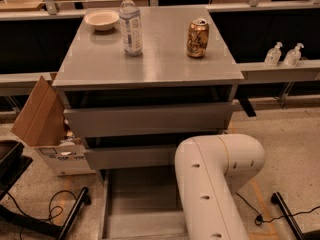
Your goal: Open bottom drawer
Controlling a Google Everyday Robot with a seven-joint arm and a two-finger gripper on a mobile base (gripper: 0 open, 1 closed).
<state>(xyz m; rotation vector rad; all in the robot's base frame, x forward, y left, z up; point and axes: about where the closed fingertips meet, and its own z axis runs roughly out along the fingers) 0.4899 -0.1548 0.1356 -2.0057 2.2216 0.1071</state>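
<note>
1. The grey cabinet fills the middle of the view. The gripper is out of sight. Judging by the arm's line, it sits just inside the bottom edge, hidden behind the arm, so most of the cabinet lies beyond and above it.
2. The white arm bends at a rounded elbow low on the right and runs down in front of the hidden gripper. Whether the gripper is clamped on anything or released cannot be told.
3. The bottom drawer stands pulled out. Its plain shallow grey tray lies open to the camera, just left of the arm. It reaches off the lower edge, near where the gripper must be. Its front panel is not in view.
4. By my reading the opening is done or nearly so. What may remain is a last stretch of pull, if the runners allow it, then letting go and backing off.
5. The middle drawer front and top drawer front sit farther from the gripper, each stepped back above the tray. Neither shows its inside.
6. A cardboard box leans just beside the cabinet's left flank, well clear of the arm.
7. Farthest off, on the cabinet top, stand a water bottle, a can and a bowl, all upright and apart from one another.
</note>
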